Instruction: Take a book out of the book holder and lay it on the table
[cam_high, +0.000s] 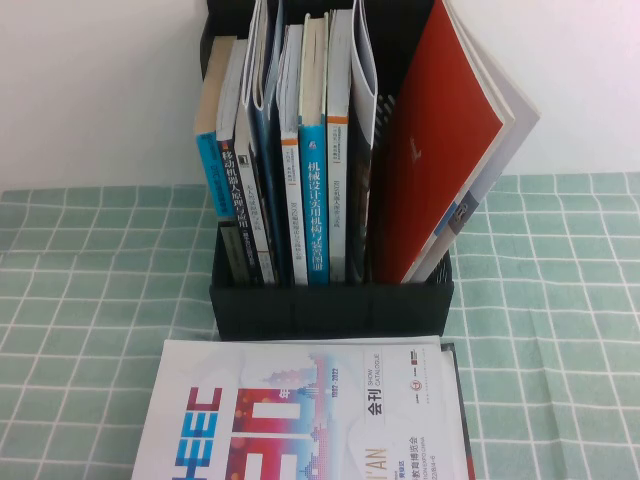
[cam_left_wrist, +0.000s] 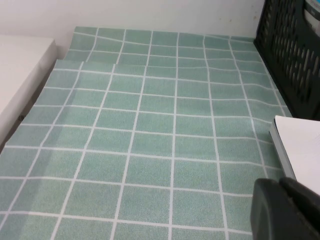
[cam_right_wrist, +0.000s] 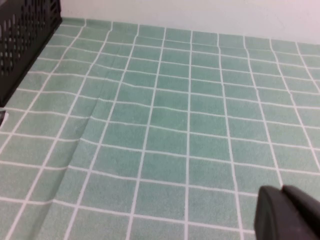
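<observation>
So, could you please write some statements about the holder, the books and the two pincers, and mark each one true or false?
1. The red book leans in the rightmost slot of the book holder. True.
2. The white magazine stands upright inside the book holder. False: it lies flat on the table, in front of the book holder.
3. The left pincer is above the table, near a corner of the white magazine. True.
4. The right pincer is inside the book holder, on a book. False: it is above a bare part of the table, away from the book holder.
</observation>
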